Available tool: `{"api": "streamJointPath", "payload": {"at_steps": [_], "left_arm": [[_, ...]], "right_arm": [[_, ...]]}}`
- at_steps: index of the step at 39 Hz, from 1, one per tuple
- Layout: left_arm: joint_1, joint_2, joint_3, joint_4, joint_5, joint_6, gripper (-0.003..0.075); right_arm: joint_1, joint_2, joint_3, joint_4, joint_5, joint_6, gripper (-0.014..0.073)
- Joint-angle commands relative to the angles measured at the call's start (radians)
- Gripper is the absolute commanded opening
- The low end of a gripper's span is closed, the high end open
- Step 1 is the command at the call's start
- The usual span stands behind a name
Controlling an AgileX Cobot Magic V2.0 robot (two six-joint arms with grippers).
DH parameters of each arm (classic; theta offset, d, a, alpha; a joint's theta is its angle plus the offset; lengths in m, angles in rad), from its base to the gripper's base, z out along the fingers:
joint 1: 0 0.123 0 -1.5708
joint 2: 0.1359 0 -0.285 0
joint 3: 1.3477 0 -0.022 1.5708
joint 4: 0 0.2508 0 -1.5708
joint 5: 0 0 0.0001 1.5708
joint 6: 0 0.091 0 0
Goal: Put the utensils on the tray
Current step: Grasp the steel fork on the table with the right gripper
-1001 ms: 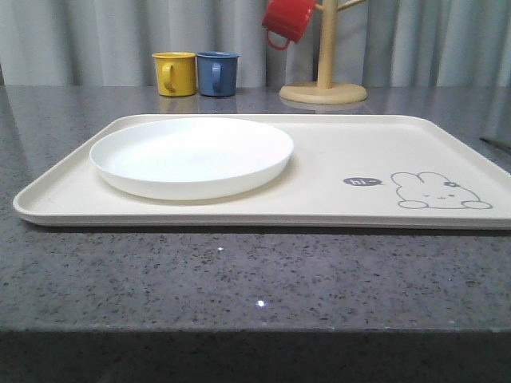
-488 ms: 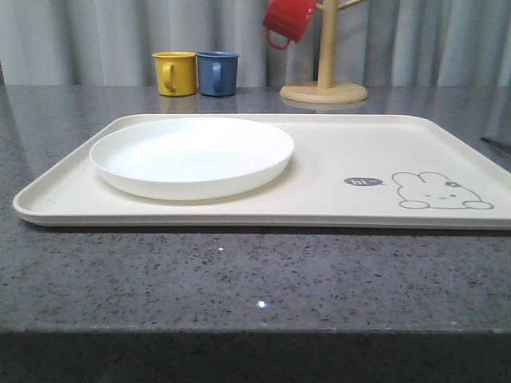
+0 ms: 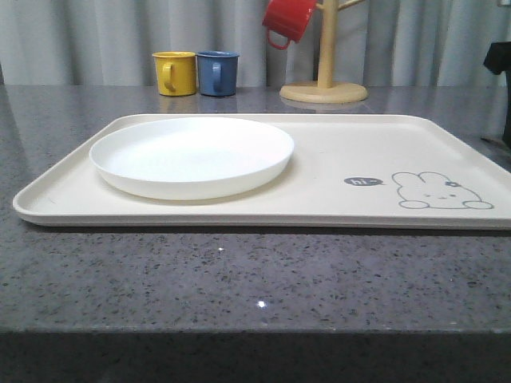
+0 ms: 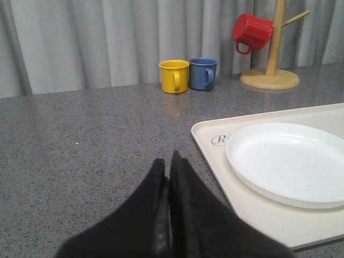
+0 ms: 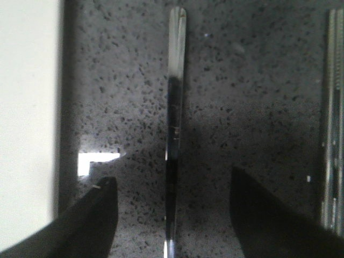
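The cream tray (image 3: 335,152) with the grey rabbit drawing lies across the middle of the table. My right gripper (image 5: 172,180) is open just off the tray's right edge (image 5: 27,107). Its two fingers stand on either side of a slender shiny utensil handle (image 5: 175,97) lying flat on the grey stone. I cannot tell whether that handle belongs to the spoon or the fork. A second thin metal utensil (image 5: 332,118) lies parallel, farther from the tray. My left gripper (image 4: 166,160) is shut on nothing, above the table beside the tray's left end (image 4: 212,156).
A round white plate (image 3: 192,155) sits on the tray's left half. A yellow mug (image 3: 175,73) and a blue mug (image 3: 217,73) stand at the back. A wooden mug tree (image 3: 323,80) holds a red mug (image 3: 287,20). Part of my right arm (image 3: 500,57) shows at the right edge.
My right arm has come into the front view at the far right edge. The tray, plate and mugs have not moved.
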Motion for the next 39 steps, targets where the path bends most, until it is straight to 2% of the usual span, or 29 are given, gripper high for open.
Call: {"api": "streamJointPath", "payload": {"at_steps": [1,8,12,17,19,24,27,39], "left_arm": [[0.001,0.009,-0.026,-0.011,-0.078,-0.011,-0.0018],[0.001,0.009,-0.026,-0.011,-0.078,-0.011,-0.0018],[0.001,0.009,-0.026,-0.011,-0.078,-0.011,-0.0018],[0.001,0.009,-0.026,-0.011,-0.078,-0.011,-0.0018],[0.001,0.009,-0.026,-0.011,-0.078,-0.011,-0.0018],[0.001,0.009,-0.026,-0.011,-0.078,-0.011,-0.0018],[0.001,0.009,-0.026,-0.011,-0.078,-0.011,-0.0018],[0.001,0.009,-0.026,-0.011,-0.078,-0.011,-0.0018]], "right_arm": [[-0.005,-0.015,-0.033,0.003,-0.027,0.001,0.0423],[-0.004,-0.01,-0.033,0.003,-0.024,0.0,0.0267],[-0.004,-0.009,-0.033,0.003,-0.024,0.0,0.0224],[-0.004,-0.008,-0.033,0.003,-0.019,-0.014,0.0216],[-0.004,-0.008,-0.033,0.003,-0.013,-0.014,0.018],[-0.004,-0.008,-0.033,0.003,-0.004,-0.014,0.0006],[-0.004,-0.008,-0.033,0.003,-0.002,-0.014,-0.0054],[-0.003,-0.051,-0.134,-0.005,0.122,-0.014,-0.0058]]}}
